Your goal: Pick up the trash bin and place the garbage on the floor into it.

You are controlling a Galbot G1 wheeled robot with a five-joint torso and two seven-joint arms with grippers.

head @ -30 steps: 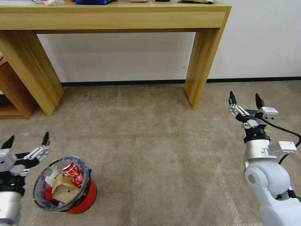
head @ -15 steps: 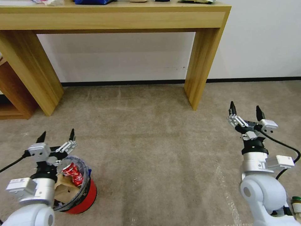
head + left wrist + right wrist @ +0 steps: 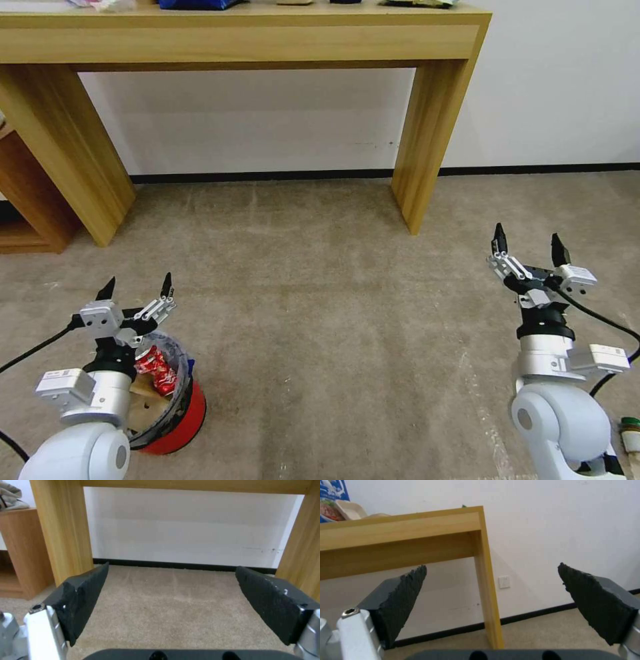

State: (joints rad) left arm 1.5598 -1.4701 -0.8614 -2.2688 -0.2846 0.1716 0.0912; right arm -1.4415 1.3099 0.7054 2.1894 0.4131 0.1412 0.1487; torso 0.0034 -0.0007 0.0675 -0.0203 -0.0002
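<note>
The trash bin (image 3: 179,412), red at the base with a dark mesh rim, stands on the carpet floor (image 3: 333,300) at the lower left, half hidden behind my left arm. Garbage lies inside it: a crushed red can (image 3: 156,372) and tan paper (image 3: 141,399). My left gripper (image 3: 137,288) hovers open and empty just above the bin's far rim. Its black pads (image 3: 83,597) frame bare carpet in the left wrist view. My right gripper (image 3: 528,240) is raised at the right, open and empty, and its pads (image 3: 593,600) point at the wall. A small bottle (image 3: 630,430) lies on the floor by my right arm.
A wooden table (image 3: 427,133) stands against the white wall ahead, its legs resting on the carpet. A brown shelf unit (image 3: 27,200) is at the far left. Pale tape lines (image 3: 480,400) cross the carpet at the right. Open carpet stretches between the two arms.
My left arm has swung in to the right and now covers much of the bin. My right gripper has sunk a little. Both have stayed open.
</note>
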